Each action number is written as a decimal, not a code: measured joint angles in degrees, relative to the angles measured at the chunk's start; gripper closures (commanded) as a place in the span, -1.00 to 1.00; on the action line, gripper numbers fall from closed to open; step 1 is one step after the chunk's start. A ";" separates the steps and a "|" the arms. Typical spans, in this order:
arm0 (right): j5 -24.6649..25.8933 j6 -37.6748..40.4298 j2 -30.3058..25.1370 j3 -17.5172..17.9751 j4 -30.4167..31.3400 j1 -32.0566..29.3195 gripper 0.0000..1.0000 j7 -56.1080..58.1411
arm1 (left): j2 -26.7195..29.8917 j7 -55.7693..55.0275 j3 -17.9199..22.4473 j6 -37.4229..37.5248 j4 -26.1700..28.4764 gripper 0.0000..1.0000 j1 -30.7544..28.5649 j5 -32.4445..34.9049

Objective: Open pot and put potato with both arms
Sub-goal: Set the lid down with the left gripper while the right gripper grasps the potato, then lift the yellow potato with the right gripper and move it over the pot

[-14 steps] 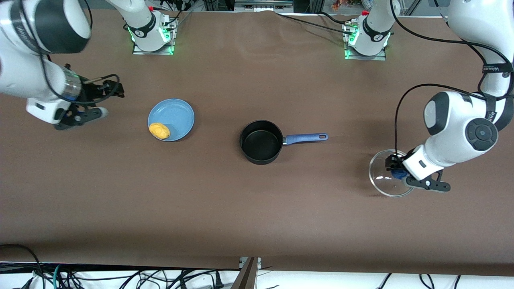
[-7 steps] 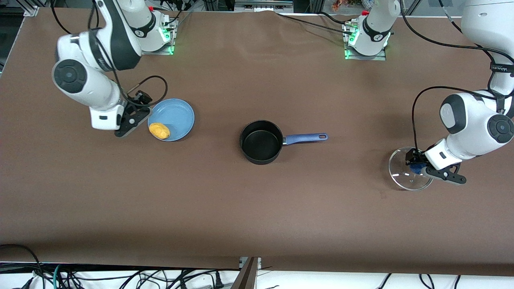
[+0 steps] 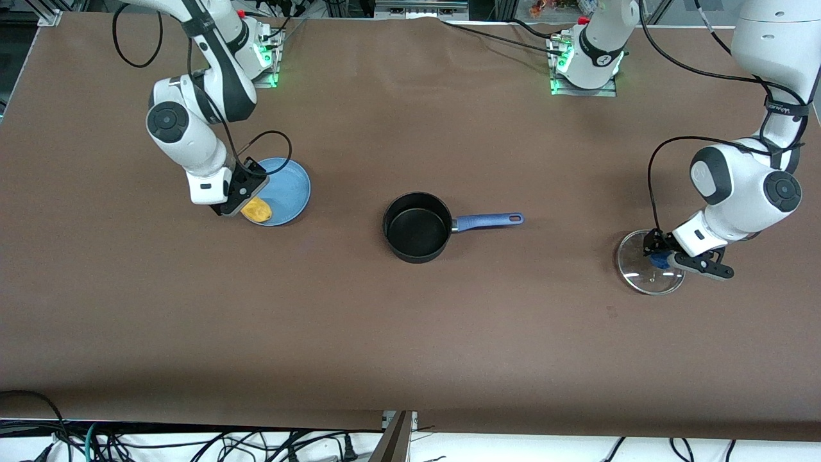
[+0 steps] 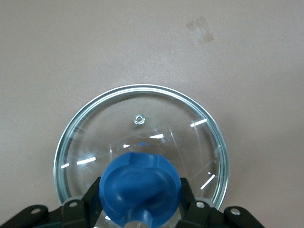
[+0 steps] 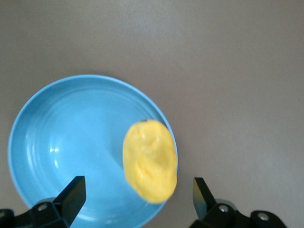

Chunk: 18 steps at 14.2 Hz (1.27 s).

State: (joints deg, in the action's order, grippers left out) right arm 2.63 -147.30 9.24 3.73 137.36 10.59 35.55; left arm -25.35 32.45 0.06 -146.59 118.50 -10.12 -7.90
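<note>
Two grippers, one potato (image 5: pixel 150 160) left to lift.
We hold right gripper (image 5: pixel 137 199) spread, centring; left gripper (image 4: pixel 138 199) pinches lid (image 4: pixel 142 118).

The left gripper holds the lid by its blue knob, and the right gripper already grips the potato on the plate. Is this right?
Not quite. In the right wrist view the right gripper hangs over the potato on the plate with jaws open, apart from it. The left gripper does hold the lid by its knob.

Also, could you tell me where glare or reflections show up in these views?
Left wrist view: short white streaks of glare on the glass lid gripped by the left gripper. Right wrist view: a faint sheen on the blue plate under the potato. Front view: green lights glow at both arm bases.
</note>
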 measured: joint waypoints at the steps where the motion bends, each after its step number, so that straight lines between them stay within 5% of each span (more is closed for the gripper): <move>1: 0.00 -2.01 1.21 0.00 0.03 0.11 -0.96 0.79 | -0.14 0.57 0.00 -0.25 0.34 -0.23 -0.12 -0.61; 3: 0.01 -5.90 3.70 0.00 0.10 0.13 -0.81 1.42 | -0.62 0.70 0.00 -0.59 0.56 -0.90 -0.33 -1.76; 6: 0.03 -7.87 5.74 0.00 0.11 0.13 0.20 1.74 | -0.89 0.75 0.00 -1.13 0.42 -1.00 -0.43 -2.48; 8: 0.04 -7.87 5.96 0.00 0.11 0.13 0.67 2.00 | -0.57 0.70 0.00 -0.61 -0.21 -1.00 -0.44 -2.51; 10: 0.04 -7.86 5.92 0.00 0.09 0.13 0.84 2.08 | 0.89 0.19 -0.07 4.81 -2.48 -1.00 -0.43 -2.57; 14: 0.04 -5.40 5.23 0.01 -0.47 0.13 0.84 2.10 | 6.68 -8.01 -0.37 24.52 -11.95 -1.00 0.15 -2.02; 18: 0.04 4.94 2.56 2.13 -5.81 0.16 0.84 -0.04 | 10.79 -21.45 -1.23 41.32 -20.90 -1.00 2.25 2.78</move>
State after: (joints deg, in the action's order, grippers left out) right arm 2.66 -142.35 11.80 5.86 131.56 10.75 35.51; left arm -14.55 11.01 -1.16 -105.27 97.59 -7.87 -5.12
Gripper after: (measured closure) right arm 0.432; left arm 0.000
